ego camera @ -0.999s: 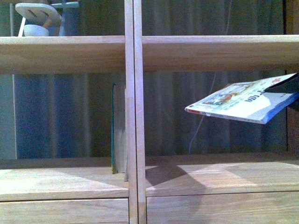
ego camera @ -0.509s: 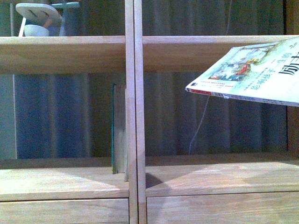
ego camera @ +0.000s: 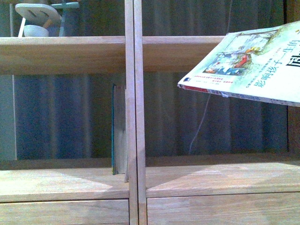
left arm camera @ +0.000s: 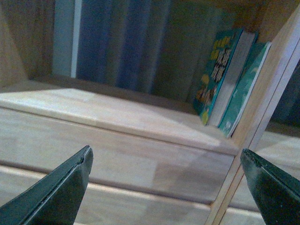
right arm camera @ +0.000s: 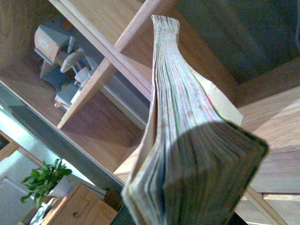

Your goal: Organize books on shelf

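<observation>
The left gripper (left arm camera: 164, 187) is released, its two dark fingers (left arm camera: 61, 187) spread wide with nothing between them; the bare board of the shelf (left arm camera: 117, 122) lies just ahead of the tips. Beyond the fingers, out past the right one, the teal books (left arm camera: 229, 84) stand on that board, leaning on the divider (left arm camera: 267, 93) and well apart from both tips. The front view shows their teal spine upright in the left column, hard against the divider. A grey toy (ego camera: 37, 18) sits on the board above. Right of the divider, the pale book (ego camera: 243, 65) hangs in the air before the right column, tilted, its red-marked spine corner nearest the divider, its cover facing up, clear of the board below. The right gripper (right arm camera: 177, 219) is clenched on the near end of this book: only dark slivers show on either side of the page block, which runs straight out from the fingers, edge-on, towards the shelf
</observation>
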Available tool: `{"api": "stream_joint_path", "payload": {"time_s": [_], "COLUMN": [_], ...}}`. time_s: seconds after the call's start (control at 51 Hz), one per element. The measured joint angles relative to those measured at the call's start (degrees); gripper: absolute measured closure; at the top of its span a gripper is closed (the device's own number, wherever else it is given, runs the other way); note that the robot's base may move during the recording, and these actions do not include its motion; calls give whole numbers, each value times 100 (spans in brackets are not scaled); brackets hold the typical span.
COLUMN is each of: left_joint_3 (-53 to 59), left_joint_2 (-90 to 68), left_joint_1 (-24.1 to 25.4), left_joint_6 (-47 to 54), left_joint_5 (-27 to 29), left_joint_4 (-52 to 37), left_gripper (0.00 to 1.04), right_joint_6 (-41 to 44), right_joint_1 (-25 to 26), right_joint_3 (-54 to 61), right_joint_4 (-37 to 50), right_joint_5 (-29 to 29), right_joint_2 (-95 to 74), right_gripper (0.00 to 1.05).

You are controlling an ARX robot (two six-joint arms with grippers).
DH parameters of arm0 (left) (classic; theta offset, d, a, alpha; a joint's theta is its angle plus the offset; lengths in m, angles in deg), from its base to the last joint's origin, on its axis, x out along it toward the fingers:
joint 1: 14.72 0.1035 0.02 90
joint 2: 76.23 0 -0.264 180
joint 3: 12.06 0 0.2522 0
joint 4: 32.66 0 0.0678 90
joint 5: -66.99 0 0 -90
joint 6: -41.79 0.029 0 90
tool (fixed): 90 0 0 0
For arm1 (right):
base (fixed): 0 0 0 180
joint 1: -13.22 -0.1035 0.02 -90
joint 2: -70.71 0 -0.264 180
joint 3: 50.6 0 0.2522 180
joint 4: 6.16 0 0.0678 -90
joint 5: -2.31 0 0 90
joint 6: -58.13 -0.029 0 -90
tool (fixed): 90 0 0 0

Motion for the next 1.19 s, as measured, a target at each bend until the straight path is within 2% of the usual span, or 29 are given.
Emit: {"api": "stream_joint_path", "payload": {"time_s": [0.078, 0.157, 0.176, 0.196, 0.353, 0.431, 0.568, 0.784, 1.195], "left_joint_3": [-341, -822, -872, -1040, -1683, -2186, -2752, -3593, -4857], "left_joint_2": [-560, -1252, -1320, -1521, -2238, -2780, -3370, -4253, -5298], "left_joint_1": [179, 326, 334, 339, 267, 72, -236, -769, -1725], "left_joint_6": [-212, -490, -522, -634, -1172, -1805, -2677, -3860, -4135], "left_joint_5": [-446, -1156, -1193, -1493, -2334, -2796, -2865, -2468, -2002], "left_joint_4": [-321, -693, -719, -769, -828, -1056, -1534, -2149, -2225], "left_gripper": [7, 7, 7, 7, 7, 7, 7, 7, 7], "right_joint_6": [17, 48, 57, 68, 116, 122, 116, 68, -33], "right_joint_1": [-125, -297, -343, -391, -758, -1108, -1574, -2120, -2752], "right_joint_3": [9, 9, 9, 9, -42, -243, -557, -990, -1379], "right_joint_4": [0, -2, -4, -4, -4, 35, 138, 177, 44], "right_joint_5": [-52, -109, -131, -155, -457, -763, -1043, -1335, -1543], "right_joint_2": [33, 57, 59, 59, 13, -151, -385, -695, -979], "right_gripper": [97, 97, 97, 97, 97, 97, 97, 97, 97]}}
